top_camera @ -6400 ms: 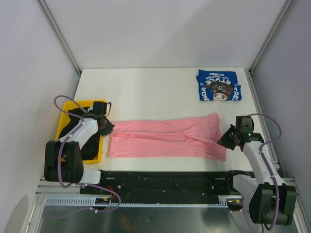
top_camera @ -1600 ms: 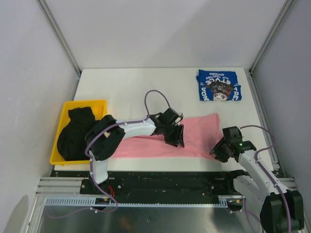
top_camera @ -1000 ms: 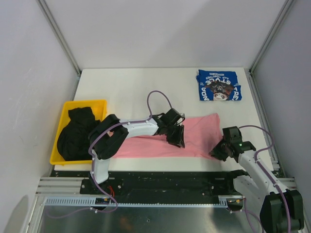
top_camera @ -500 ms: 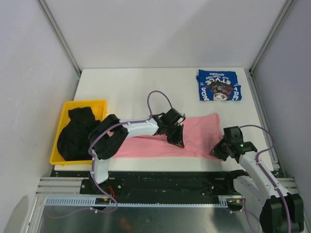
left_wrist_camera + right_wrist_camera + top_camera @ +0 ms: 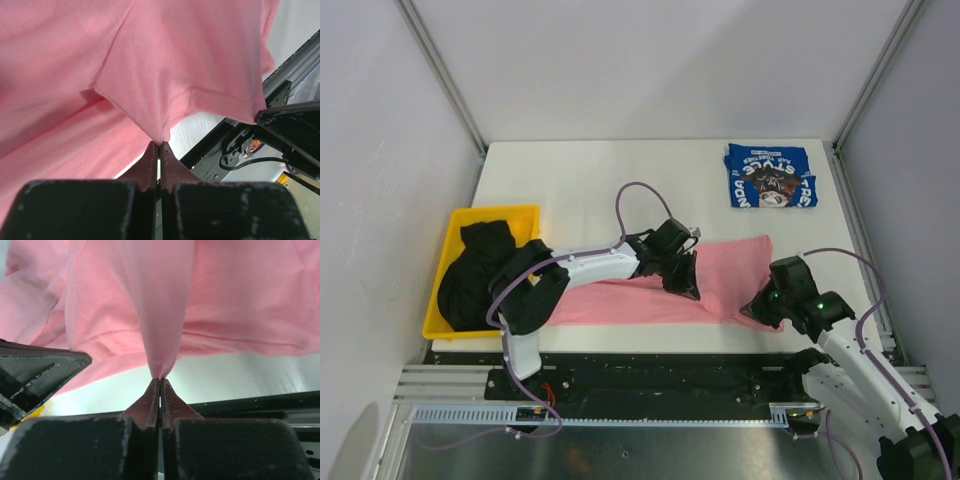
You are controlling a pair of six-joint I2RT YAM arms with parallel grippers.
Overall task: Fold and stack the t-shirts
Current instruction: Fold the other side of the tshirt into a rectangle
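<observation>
The pink t-shirt [image 5: 620, 298] lies along the table's near edge, partly lifted at its right half. My left gripper [image 5: 686, 288] is shut on a pinch of pink cloth near the shirt's middle; the left wrist view shows the cloth [image 5: 150, 65] hanging from the gripper [image 5: 159, 143]. My right gripper [image 5: 756, 309] is shut on the shirt's right end; the right wrist view shows the gripper [image 5: 160, 379] holding a fold of the cloth [image 5: 160, 305]. A folded blue t-shirt [image 5: 770, 176] lies at the back right. Black t-shirts [image 5: 475, 272] sit in the bin.
A yellow plastic bin [image 5: 528, 216] stands at the table's left edge. White walls close the back and sides. A black rail [image 5: 650, 372] runs along the table's near edge, just in front of both grippers.
The left arm swung from the bin side to the shirt's middle and took hold of cloth. In the last second the right gripper moved left, lifting the shirt's right end.
</observation>
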